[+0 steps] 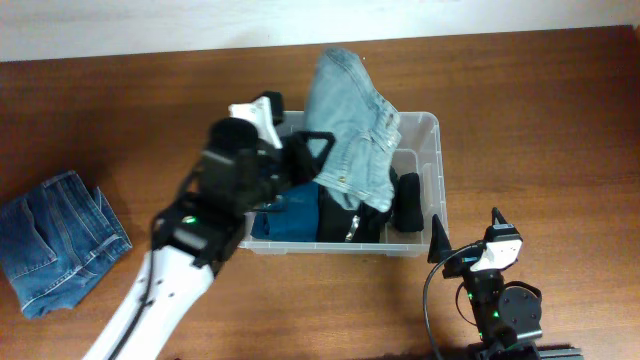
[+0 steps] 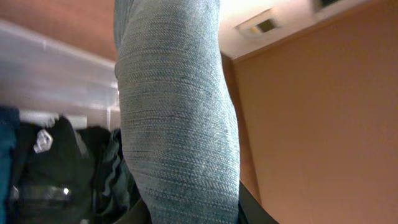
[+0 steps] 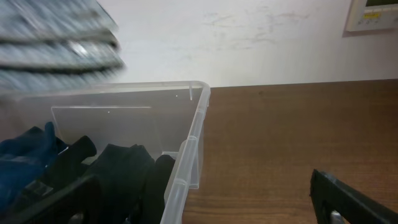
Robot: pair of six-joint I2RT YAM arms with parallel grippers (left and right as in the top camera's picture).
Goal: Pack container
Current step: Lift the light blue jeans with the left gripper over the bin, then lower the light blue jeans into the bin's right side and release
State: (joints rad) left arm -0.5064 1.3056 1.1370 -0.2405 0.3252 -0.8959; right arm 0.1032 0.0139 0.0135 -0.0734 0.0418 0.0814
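The clear plastic container (image 1: 432,150) stands mid-table, holding black clothes (image 1: 345,220), a teal garment (image 1: 285,215) and a black roll (image 1: 407,200). My left gripper (image 1: 305,150) is shut on light blue jeans (image 1: 350,120), which hang above the container and reach over its far rim. In the left wrist view the denim (image 2: 180,124) fills the space between my fingers (image 2: 252,211). My right gripper (image 1: 467,232) is open above the table by the container's near right corner. From the right wrist, the container's rim (image 3: 193,143) and the black clothes (image 3: 124,174) are close on the left.
Folded dark blue jeans (image 1: 55,240) lie at the table's left edge. Bare wood (image 3: 292,137) stretches to the right of the container. A pale wall (image 1: 150,25) runs behind the table.
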